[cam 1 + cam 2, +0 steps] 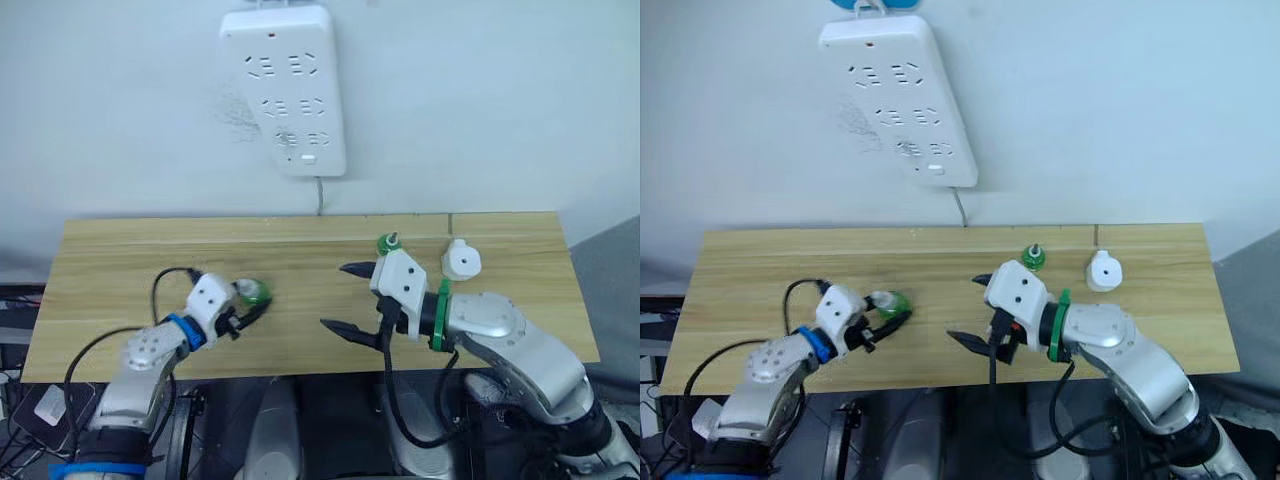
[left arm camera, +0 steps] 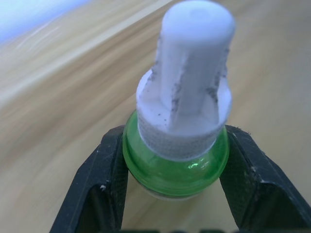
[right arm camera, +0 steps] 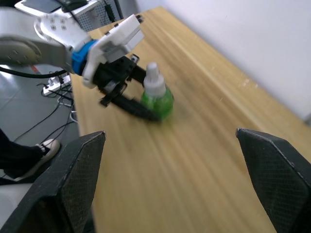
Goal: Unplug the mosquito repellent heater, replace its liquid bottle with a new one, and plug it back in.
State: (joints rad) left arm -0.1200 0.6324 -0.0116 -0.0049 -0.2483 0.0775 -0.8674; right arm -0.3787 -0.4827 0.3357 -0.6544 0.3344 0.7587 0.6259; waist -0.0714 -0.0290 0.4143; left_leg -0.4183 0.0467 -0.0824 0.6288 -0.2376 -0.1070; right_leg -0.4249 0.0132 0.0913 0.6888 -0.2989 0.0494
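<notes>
Left gripper (image 1: pixel 250 303) clamps green bottle (image 1: pixel 253 292) at table (image 1: pixel 120 260) 8 o'clock. Right gripper (image 1: pixel 345 298) spread wide, empty. Heater (image 1: pixel 461 261) unplugged, at 2 o'clock beside second bottle (image 1: pixel 388 243). Advice: keep squeeze low on glass, lift straight, avoid tipping.

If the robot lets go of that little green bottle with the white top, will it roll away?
Probably not far. The small green round bottle with a white ribbed cap looks upright on the wooden table, clamped in the left pincer. Its rounded body looks smooth, so it may slip, or roll if tipped.
</notes>
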